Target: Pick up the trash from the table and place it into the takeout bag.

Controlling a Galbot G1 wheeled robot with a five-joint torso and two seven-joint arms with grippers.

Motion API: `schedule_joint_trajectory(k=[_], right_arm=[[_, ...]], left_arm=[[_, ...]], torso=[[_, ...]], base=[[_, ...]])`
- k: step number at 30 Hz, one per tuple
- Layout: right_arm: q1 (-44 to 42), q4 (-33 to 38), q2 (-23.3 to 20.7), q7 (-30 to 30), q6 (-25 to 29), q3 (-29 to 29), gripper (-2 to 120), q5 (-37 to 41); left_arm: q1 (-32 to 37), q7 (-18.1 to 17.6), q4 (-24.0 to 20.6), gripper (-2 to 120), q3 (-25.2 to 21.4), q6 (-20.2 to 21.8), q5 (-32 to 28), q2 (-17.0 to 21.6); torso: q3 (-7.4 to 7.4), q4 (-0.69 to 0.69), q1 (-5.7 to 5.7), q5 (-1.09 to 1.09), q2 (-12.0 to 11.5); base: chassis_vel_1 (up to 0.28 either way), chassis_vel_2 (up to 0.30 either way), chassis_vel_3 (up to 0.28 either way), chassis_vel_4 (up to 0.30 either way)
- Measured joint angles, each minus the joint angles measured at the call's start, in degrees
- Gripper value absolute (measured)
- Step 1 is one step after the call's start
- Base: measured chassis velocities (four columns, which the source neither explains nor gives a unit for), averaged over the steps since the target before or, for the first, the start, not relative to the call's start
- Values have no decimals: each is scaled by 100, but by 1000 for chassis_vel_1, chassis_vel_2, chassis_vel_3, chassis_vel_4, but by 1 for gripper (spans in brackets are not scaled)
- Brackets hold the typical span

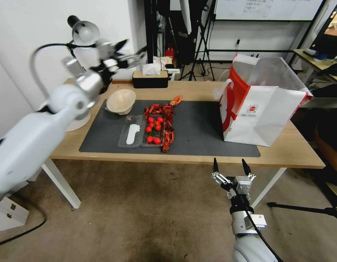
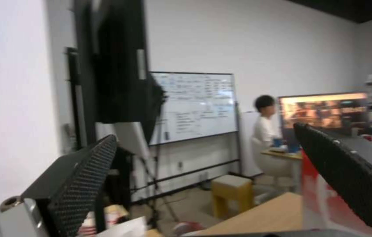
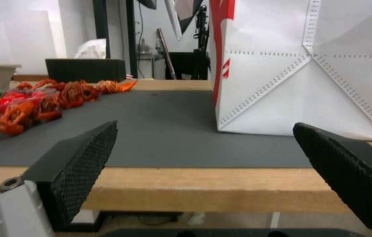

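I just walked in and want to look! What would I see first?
A big white and red takeout bag stands on the table's right end. Red crayfish shells and cherry tomatoes lie mid-mat, a beige paper bowl beside them. The left gripper is raised high.

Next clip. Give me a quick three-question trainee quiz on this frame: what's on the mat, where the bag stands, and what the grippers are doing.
1. True or false: the takeout bag lies flat on the table.
2. Which gripper is raised above the table's far left corner? A) left B) right
3. Fill in: the beige paper bowl rests tilted at the far left corner of the dark grey ___.

Key
1. False: it stands upright, mouth open, at the right end of the mat.
2. A: the left gripper is up there, open and empty; the right gripper hangs open before the near edge.
3. mat
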Motion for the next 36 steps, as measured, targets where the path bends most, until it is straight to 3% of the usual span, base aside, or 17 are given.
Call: schedule_joint_trajectory(k=[1,5,6,9,10,13,15,18,26,36], right_arm=[[0,0,0,0,0,0,100,0],[-46,-11,28,16,12,-13,100,-47],[-46,-11,28,16,12,-13,100,-47],[-68,-13,39,28,16,-20,100,-79],[-68,-13,39,28,16,-20,100,-79],[-102,3,26,40,16,-29,100,-106],[-108,7,20,43,16,-28,100,-107],[-126,4,-2,56,16,-28,100,-110],[-148,-40,3,60,28,-61,100,-113],[-143,-49,28,62,33,-85,100,-115]], left_arm=[[0,0,0,100,0,0,0,0],[1401,-679,-750,100,-914,16,619,23],[1401,-679,-750,100,-914,16,619,23],[2504,-891,-1191,100,-1643,42,1083,-122],[2504,-891,-1191,100,-1643,42,1083,-122],[3519,-998,-1544,100,-2377,40,1631,-361],[3693,-1035,-1612,100,-2510,37,1768,-417],[4421,-1209,-1872,100,-3019,15,2495,-838],[5608,-1389,-1950,100,-3364,-315,3303,-1688],[6356,-1608,-1950,100,-3441,-652,3651,-2008]], torso=[[0,0,0,0,0],[0,0,1,-1,0],[0,0,1,-1,0],[0,1,1,0,0],[0,1,1,0,0],[0,2,1,-1,0],[0,2,0,1,0],[0,1,0,1,0],[0,1,0,1,-1],[1,1,0,0,-1]], base=[[0,0,0,0],[0,0,0,0],[0,0,0,0],[0,0,0,0],[0,0,0,0],[0,0,0,0],[0,0,0,0],[0,0,0,0],[0,0,0,0],[0,0,0,0]])
